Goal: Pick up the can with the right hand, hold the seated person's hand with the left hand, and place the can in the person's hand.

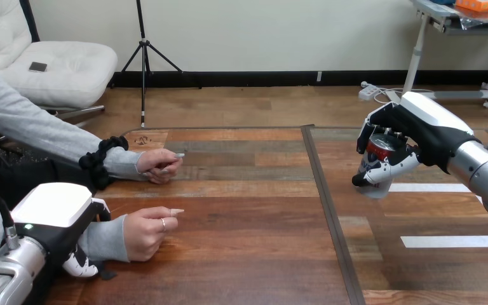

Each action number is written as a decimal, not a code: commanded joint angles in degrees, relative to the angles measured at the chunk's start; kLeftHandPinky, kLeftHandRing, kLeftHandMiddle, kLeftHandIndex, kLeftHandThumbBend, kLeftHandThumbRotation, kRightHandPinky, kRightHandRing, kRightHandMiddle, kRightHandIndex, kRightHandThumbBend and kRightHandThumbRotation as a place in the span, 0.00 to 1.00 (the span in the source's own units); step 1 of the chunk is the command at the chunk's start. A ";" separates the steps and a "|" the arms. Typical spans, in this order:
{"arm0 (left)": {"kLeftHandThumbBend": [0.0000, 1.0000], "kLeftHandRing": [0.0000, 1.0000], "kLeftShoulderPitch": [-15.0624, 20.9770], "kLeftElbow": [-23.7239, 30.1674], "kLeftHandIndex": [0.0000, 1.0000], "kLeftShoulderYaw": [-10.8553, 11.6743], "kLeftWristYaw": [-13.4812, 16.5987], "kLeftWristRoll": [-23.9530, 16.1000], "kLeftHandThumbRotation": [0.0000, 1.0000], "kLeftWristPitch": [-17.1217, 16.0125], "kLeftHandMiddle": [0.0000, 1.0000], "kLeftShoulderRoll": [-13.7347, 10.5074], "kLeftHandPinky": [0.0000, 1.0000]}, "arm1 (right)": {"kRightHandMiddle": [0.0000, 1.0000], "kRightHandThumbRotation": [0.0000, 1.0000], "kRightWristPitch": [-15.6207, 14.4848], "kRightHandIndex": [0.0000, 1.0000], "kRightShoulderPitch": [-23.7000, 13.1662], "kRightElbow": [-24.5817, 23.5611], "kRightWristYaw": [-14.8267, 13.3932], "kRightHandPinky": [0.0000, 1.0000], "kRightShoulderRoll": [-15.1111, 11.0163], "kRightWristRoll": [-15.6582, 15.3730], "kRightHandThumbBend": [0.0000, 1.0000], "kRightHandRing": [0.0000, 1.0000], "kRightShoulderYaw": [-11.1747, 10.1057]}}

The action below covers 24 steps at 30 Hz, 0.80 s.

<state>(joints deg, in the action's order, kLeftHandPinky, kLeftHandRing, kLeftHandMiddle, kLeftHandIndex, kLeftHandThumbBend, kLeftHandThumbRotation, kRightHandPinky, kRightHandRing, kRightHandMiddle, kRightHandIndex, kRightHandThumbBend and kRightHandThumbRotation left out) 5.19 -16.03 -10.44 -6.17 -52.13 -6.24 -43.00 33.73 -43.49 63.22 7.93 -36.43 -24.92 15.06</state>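
Pick-up done: right hand (419, 131) fingers clamped on can (381, 147); left hand (56, 208) beside person's wrist (106, 238), hold indeterminate. Next: secure wrist, carry can across.

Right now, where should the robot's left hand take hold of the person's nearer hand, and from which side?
Probably at the wrist, coming in from the view's left along the grey sleeve. The person's nearer hand lies loosely curled on the table, so its palm is closed off, while the wrist is narrow enough to wrap. The left hand sits right beside that sleeve.
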 commanded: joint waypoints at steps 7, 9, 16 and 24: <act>1.00 0.70 2.84 -0.91 0.71 -2.31 -1.10 -2.62 0.21 1.41 0.72 -2.59 0.67 | 0.40 0.00 0.93 0.42 -1.96 -2.34 -0.02 0.33 -2.08 2.09 0.75 0.36 -2.66; 1.00 0.71 2.88 -1.04 0.72 -2.51 -1.08 -2.80 0.23 1.61 0.73 -2.63 0.68 | 0.40 0.00 0.86 0.42 -1.97 -2.34 0.05 0.33 -2.04 2.16 0.75 0.36 -2.73; 1.00 0.71 3.10 -1.26 0.72 -2.30 -2.10 -1.61 0.22 2.70 0.73 -1.85 0.67 | 0.40 0.00 1.24 0.42 -1.93 -2.24 -0.07 0.32 -2.06 2.23 0.75 0.35 -2.83; 1.00 0.60 3.43 -1.64 0.67 -2.72 -1.34 -1.74 0.16 3.26 0.66 -1.53 0.48 | 0.40 0.00 1.55 0.42 -1.93 -2.16 -0.30 0.33 -2.10 2.11 0.75 0.36 -2.78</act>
<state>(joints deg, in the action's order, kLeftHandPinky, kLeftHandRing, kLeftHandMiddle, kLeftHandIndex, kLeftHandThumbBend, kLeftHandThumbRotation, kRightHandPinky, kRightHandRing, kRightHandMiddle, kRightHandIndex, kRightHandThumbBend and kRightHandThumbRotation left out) 5.92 -16.29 -12.11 -7.86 -53.72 -3.44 -44.11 34.17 -43.48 63.22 8.03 -36.45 -24.59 14.77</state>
